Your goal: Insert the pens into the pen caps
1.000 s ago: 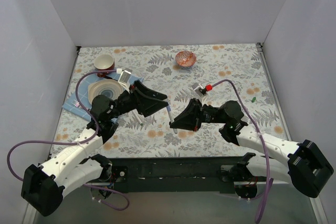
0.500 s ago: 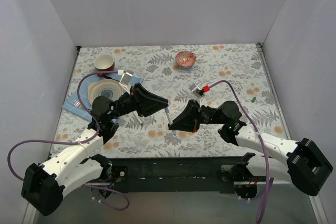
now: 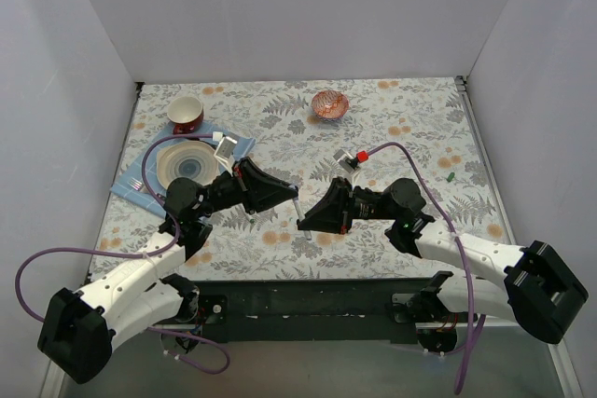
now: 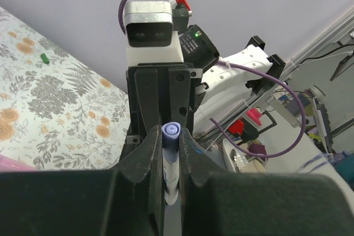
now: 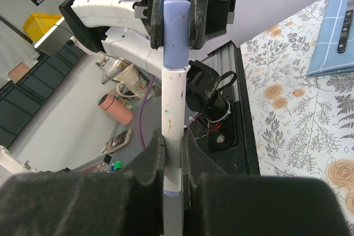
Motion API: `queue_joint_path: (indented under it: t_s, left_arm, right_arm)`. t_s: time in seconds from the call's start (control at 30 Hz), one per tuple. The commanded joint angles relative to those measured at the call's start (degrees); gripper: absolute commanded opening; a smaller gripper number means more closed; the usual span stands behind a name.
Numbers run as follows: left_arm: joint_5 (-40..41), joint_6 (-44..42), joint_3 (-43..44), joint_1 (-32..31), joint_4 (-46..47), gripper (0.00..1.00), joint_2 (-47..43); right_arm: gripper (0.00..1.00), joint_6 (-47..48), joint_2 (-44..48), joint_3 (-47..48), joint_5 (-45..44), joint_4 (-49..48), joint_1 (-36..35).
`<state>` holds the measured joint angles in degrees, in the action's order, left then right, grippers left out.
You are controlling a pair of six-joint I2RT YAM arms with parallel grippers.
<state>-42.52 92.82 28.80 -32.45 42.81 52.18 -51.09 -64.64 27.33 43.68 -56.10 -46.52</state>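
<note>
Purple-blue cap pinched by left gripper, white pen (tip in cap) clamped by right gripper

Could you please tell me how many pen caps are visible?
2. A purple-blue cap is clamped in the left tool, on the end of the white pen held by the right tool; a green cap lies on the table, far right. Others may be hidden.

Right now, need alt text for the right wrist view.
The right gripper holds a white pen upright in frame, its purple-blue cap pinched by the left gripper directly above. Floral table to the right, with a blue cloth and a dark-handled utensil at the upper corner.
</note>
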Motion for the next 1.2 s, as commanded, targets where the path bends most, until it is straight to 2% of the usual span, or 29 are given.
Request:
queue_joint_path:
  t_s: [0.0, 0.17, 0.27, 0.33, 0.43, 0.6, 0.83, 1.0, 1.17]
  left_arm:
    - [-0.5, 0.8, -0.2, -0.2, 2.3, 0.00, -0.2]
    - [-1.4, 3.2, -2.6, -0.7, 6.6, 0.00, -0.1]
    - [-2.6, 5.1, -4.7, -0.8, 12.5, 0.00, -0.2]
    - [-3.4, 8.8, -6.3, -1.0, 20.1, 0.00, 0.3]
    - [-3.9, 13.3, -6.8, -1.9, 27.5, 0.00, 2.1]
    - [-1.4, 14.2, -7.5, -5.5, 32.6, 0.00, 3.7]
    - [0.5, 10.5, -7.2, -9.1, 30.2, 0.00, 5.6]
    - [1.8, 6.2, -7.2, -10.6, 22.2, 0.00, 4.6]
    - [0.4, 5.1, -8.6, -11.3, 20.5, 0.00, 3.3]
  right_arm:
    - [0.01, -0.2, 0.1, 2.7, -1.0, -3.1, -0.3]
    - [0.01, 0.8, 0.8, 3.5, -2.5, -3.1, -0.3]
    - [0.01, -3.1, 0.0, 3.3, -1.8, -9.4, -0.3]
    - [0.01, -5.7, -1.0, 2.8, -1.7, -17.1, -0.3]
    - [0.01, -9.5, -2.4, 3.5, -1.1, -22.5, -0.3]
    - [0.01, -10.3, -2.8, 5.4, -1.5, -24.4, -0.3]
    - [0.01, -11.5, -2.9, 7.0, -3.2, -26.9, -0.3]
    - [0.01, -5.4, -0.8, 9.2, -2.8, -18.3, -0.1]
    - [0.01, -3.0, 0.9, 11.2, -1.8, -15.4, 1.3]
